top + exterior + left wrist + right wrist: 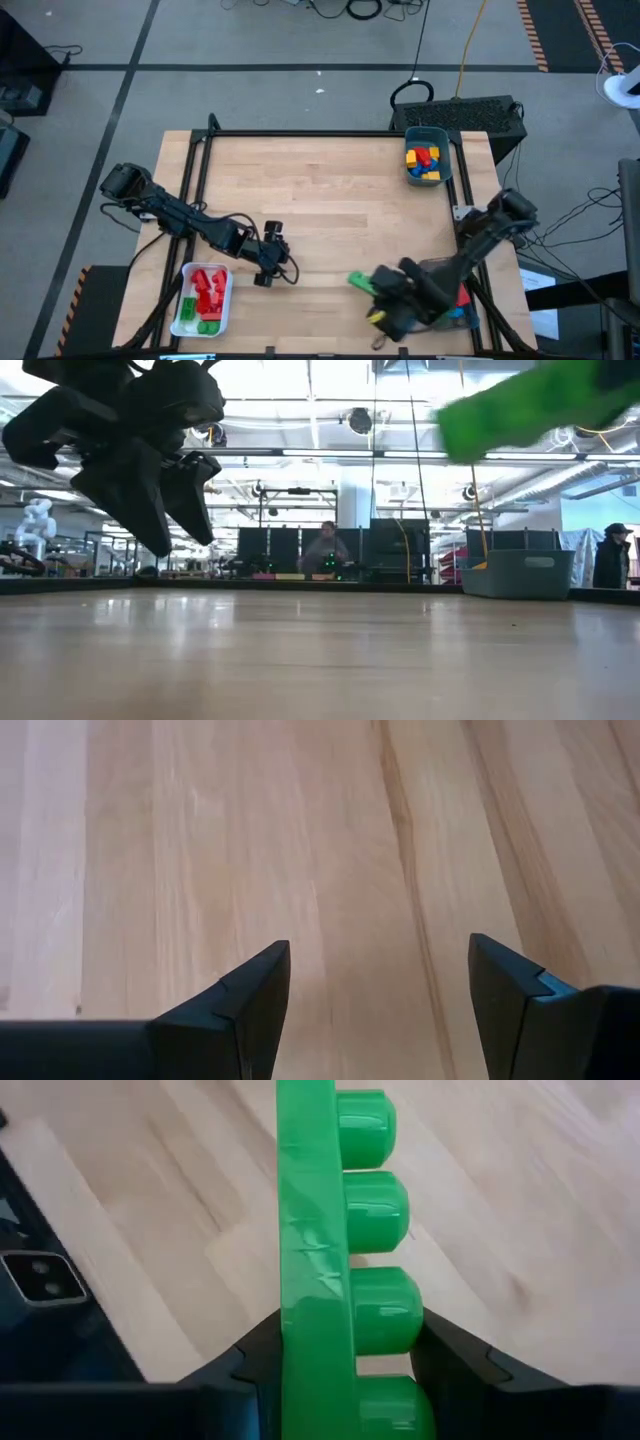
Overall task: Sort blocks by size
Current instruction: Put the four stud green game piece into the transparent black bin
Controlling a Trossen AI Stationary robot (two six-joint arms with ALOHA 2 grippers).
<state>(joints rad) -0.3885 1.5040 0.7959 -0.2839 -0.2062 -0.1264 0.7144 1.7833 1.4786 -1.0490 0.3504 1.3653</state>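
Observation:
A long green block with a row of round studs is lifted above the table's near right part, and my right gripper is shut on it. From above, the block's end sticks out of that gripper toward the left. In the low view it is a green blur high up. My left gripper hangs open over bare wood near the front left, holding nothing. Red and green blocks lie in a white bin. Blue, yellow and red blocks lie in a teal bin. My right gripper pinches the green block between its two fingers. One finger is on the smooth flat side and the other finger on the studded side. The block runs along the fingers and reaches well past their tips. It is clear of the table.
The white bin sits at the front left and the teal bin at the far right corner. A clear bin with a few blocks lies under my right arm. A black frame edges the table. People stand in the room beyond.

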